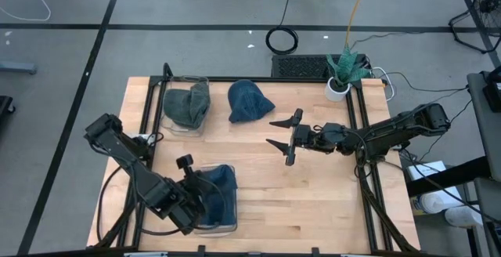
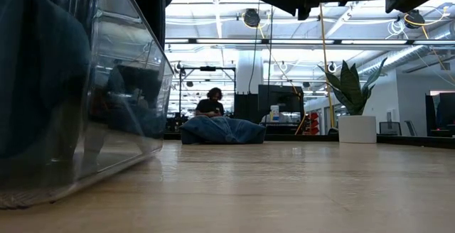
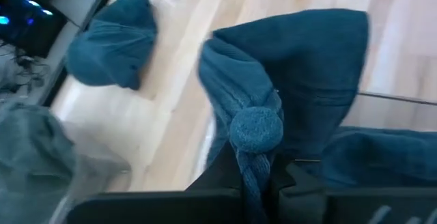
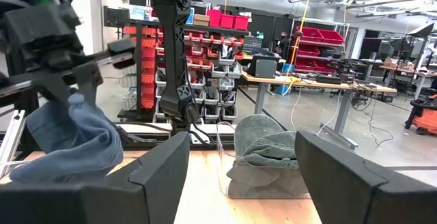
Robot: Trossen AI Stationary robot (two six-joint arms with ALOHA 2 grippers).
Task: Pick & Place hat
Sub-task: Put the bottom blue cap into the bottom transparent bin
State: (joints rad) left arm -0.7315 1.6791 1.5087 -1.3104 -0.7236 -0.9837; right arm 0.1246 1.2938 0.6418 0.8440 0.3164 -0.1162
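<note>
**Blue hat pinched over the near bin**

My left gripper (image 1: 190, 185) is clamped tight on a blue cloth hat (image 1: 217, 188), holding it over the clear bin (image 1: 222, 226) at the near left of the table (image 1: 313, 202). In my left wrist view the fabric bunches between my fingers (image 3: 225, 176), with the hat's top button sitting just above them and the rest of the cloth draping away toward the bin's edge. From the low view the bin wall fills the left side, with dark blue cloth showing through it.

My right gripper (image 1: 280, 138) hovers above the middle of the table with its jaws spread wide and nothing between them, pointing toward the left side. Through its own wrist camera I see my other arm holding up the blue cloth.

A second blue hat (image 1: 248, 102) lies loose on the wood at the far side, just beyond my right gripper. Beside it, to the left, a grey-green hat (image 1: 188, 105) rests in another clear bin (image 1: 182, 125). A potted plant (image 1: 342, 72) stands at the table's far right corner.

In the low view, a person (image 2: 210, 104) sits in the room well behind the table.
</note>
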